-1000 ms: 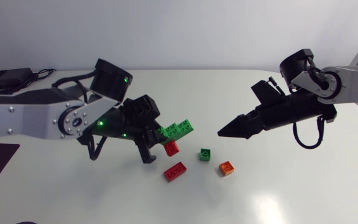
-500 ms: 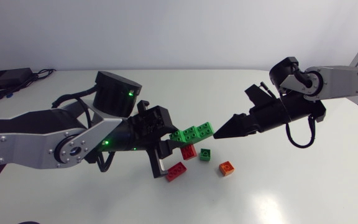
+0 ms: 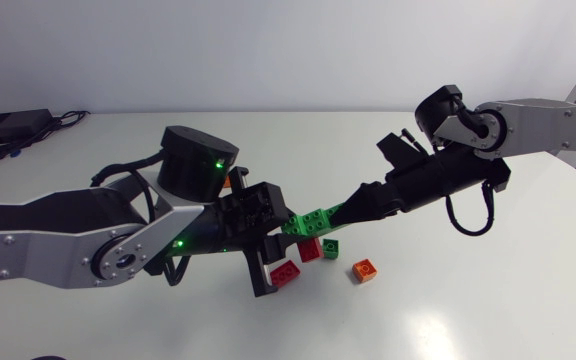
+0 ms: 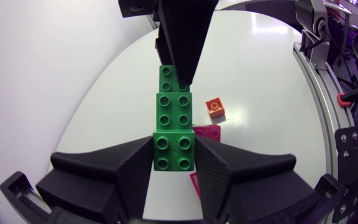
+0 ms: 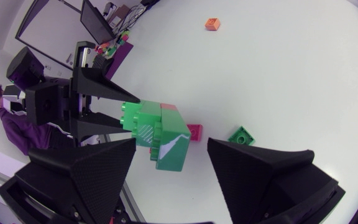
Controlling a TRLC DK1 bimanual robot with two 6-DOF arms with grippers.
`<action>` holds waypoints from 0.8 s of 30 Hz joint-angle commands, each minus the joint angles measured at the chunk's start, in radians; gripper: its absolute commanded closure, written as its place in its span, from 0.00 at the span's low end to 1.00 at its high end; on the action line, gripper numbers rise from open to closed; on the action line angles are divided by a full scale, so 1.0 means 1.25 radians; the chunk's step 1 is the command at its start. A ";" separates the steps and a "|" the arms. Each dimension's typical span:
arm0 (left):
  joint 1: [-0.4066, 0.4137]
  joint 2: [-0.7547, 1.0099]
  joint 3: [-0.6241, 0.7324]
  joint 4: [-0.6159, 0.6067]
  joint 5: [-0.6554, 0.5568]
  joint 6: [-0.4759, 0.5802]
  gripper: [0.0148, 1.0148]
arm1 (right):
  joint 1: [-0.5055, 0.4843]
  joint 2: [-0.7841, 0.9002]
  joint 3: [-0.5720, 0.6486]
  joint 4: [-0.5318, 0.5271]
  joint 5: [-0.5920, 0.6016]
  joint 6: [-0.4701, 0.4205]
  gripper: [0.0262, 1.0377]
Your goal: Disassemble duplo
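Head view: left gripper (image 3: 286,228) clamped on green stack (image 3: 315,220), right gripper (image 3: 353,210) at its 3 o'clock, jaws wide open round far end.

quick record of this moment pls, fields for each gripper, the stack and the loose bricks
left gripper: shut on green stack
right gripper: open, fingers either side of the stack's far end
green stack: three green bricks in a row, held off the table
loose bricks: red brick, small green brick, orange brick on the table
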 commanded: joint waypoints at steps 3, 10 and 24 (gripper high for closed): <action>-0.008 -0.007 -0.014 0.014 -0.005 0.010 0.94 | 0.010 -0.018 -0.008 0.015 0.004 0.019 0.65; -0.007 -0.034 -0.008 0.012 -0.009 0.010 0.94 | 0.021 -0.057 -0.057 0.064 0.045 0.015 0.71; 0.019 -0.074 0.030 -0.053 0.001 0.014 0.94 | 0.008 -0.064 -0.107 0.222 0.273 -0.020 0.71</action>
